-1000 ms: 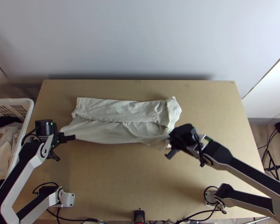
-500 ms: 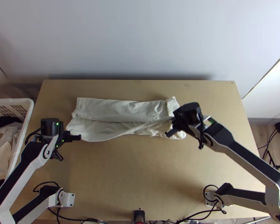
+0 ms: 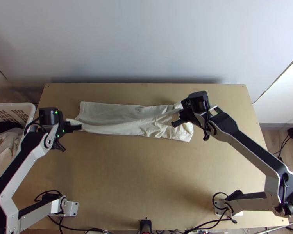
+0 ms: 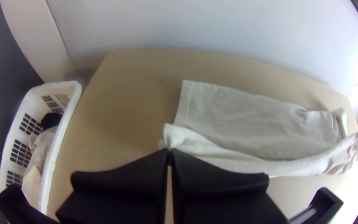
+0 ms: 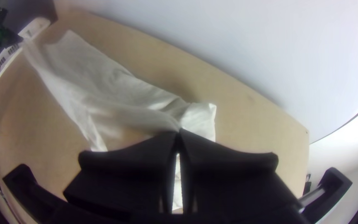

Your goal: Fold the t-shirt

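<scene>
1. The t-shirt is lying as a long, already narrowed strip across the upper middle of the top view, its far part resting fairly flat on the bench while its near part is rising towards the grippers.
2. The left end effector is holding a corner of the cloth, at the left of the top view; a small tuft is standing up at its fingertips.
3. The right end effector is pinching the raised edge near the strip's other end, right of centre in the top view, with its fingers pressed together.
4. The two are holding opposite ends, seemingly so that the edge between them is staying taut and can be carried over as one straight fold.
5. The far part is being left down on the bench, probably to serve as the base on which the lifted layer will land.
6. Loose, wrinkled cloth is hanging below the right grip, so that end is likely needing care: it could be landing bunched or skewed.
7. A white basket holding other clothes is standing at the left edge of the frame, apparently kept aside to leave room for folding.
</scene>
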